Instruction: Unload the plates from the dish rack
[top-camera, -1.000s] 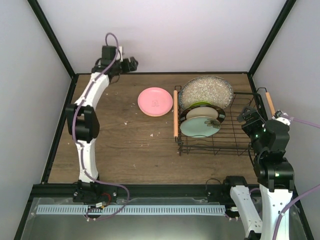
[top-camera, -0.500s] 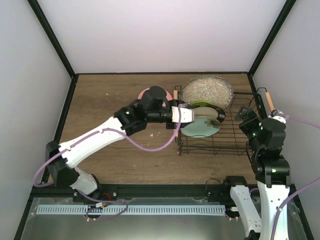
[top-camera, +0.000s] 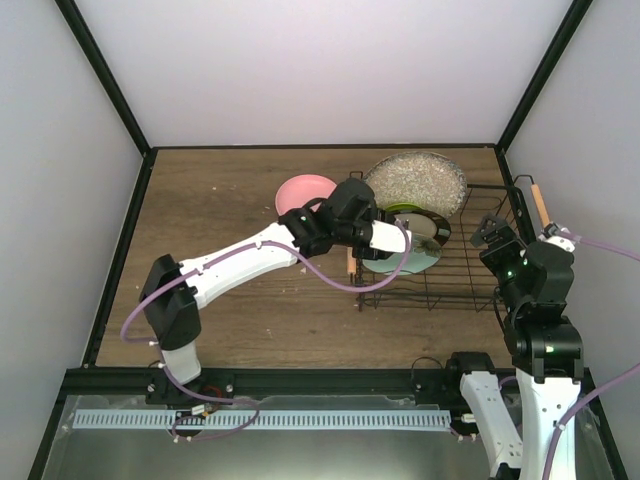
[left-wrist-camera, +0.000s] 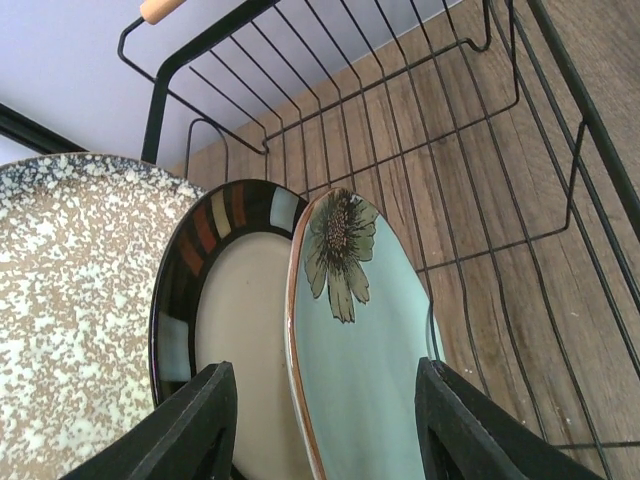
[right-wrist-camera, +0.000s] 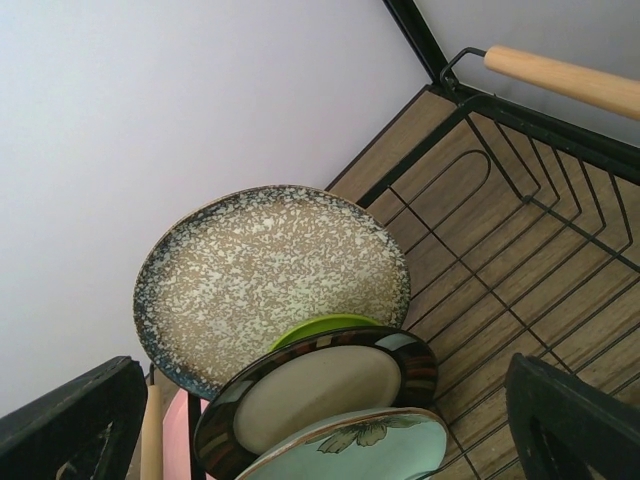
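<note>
The dish rack (top-camera: 470, 272) stands at the right of the table. In it stand a large speckled grey plate (top-camera: 415, 180), a lime green plate (top-camera: 400, 209), a cream plate with a dark rim (left-wrist-camera: 240, 330) and, frontmost, a mint plate with a flower (left-wrist-camera: 370, 360). A pink plate (top-camera: 300, 190) lies flat on the table left of the rack. My left gripper (left-wrist-camera: 325, 430) reaches into the rack, open, its jaws straddling the mint plate's rim with a gap on each side. My right gripper (top-camera: 493, 232) hovers at the rack's right side, wide open with nothing between its fingers.
The rack has a wooden handle (top-camera: 540, 205) on its right side and another (top-camera: 350, 262) on its left, partly under my left arm. The rack's black wire wall (left-wrist-camera: 155, 100) rises behind the plates. Grey walls enclose the table on three sides.
My left arm swung from the far left corner across the table to the rack, and its jaws narrowed around the mint plate. The right arm barely shifted.
</note>
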